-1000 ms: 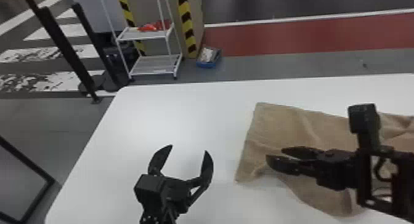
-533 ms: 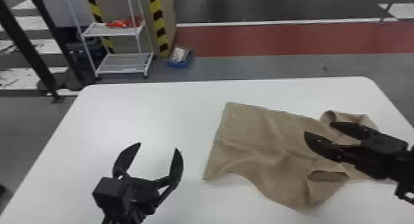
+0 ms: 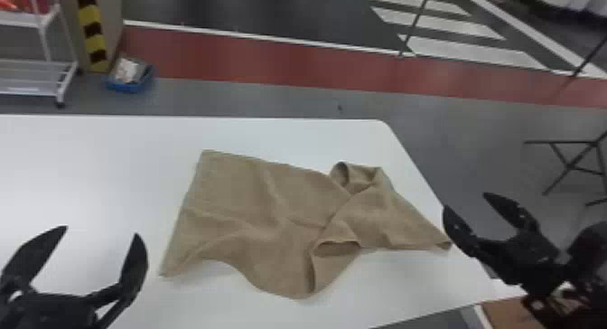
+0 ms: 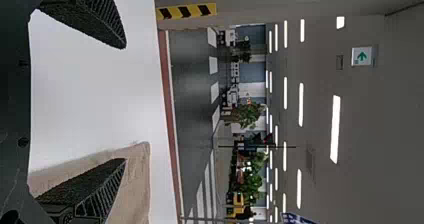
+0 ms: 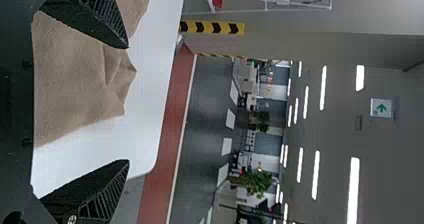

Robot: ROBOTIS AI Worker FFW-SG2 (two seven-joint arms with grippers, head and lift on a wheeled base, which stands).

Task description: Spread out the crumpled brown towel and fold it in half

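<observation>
- Brown towel (image 3: 253,197), mid-frame in the head view, on the white tabletop (image 3: 90,170); to its left, at lower left, the left gripper (image 3: 102,231), pincer released, fingers wide apart.
- Towel's left part: mostly spread, softly wrinkled.
- Towel's right part: bunched and folded over itself, a corner pointing right.
- Lower right: the right gripper (image 3: 465,200), pincer released, fingers parted.

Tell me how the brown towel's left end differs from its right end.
The left end is mostly spread out; the right end is folded over on itself. The left end has a long, fairly straight outer edge, while the right end tapers to a corner. Both lie on the white table.
</observation>
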